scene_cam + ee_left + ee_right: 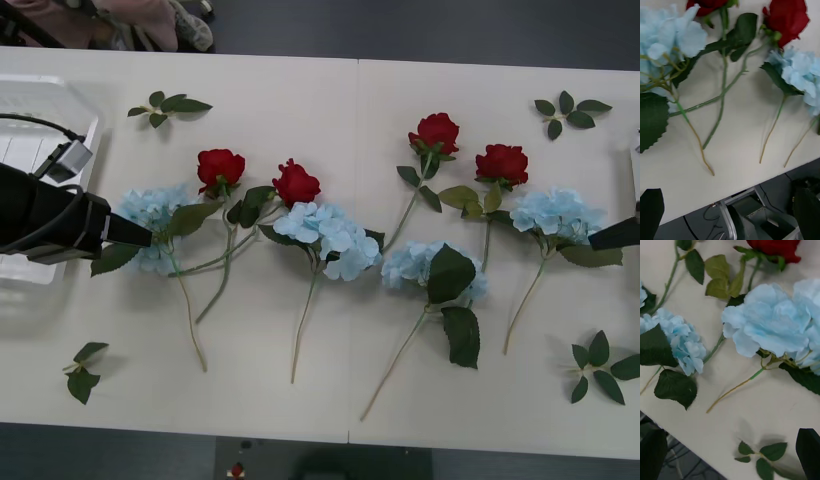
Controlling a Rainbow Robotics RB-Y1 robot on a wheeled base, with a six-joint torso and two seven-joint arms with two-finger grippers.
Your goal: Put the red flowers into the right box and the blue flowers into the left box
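Beside the left box [40, 100], the left gripper [150, 238], open and empty, is nearing the leftmost blue flower [150, 215], needing a closing grasp.

No legible text, label, brand, number or sign is found on any surface in these views.

Before you, the desk [300, 400] is smooth, matt cream laminate. The red flowers [221, 167] have soft, velvety cloth petals; the blue flowers [328, 238] are thin matt fabric. Their leaves look like dull cloth, their stems plastic. The left box [40, 110] is translucent white plastic.
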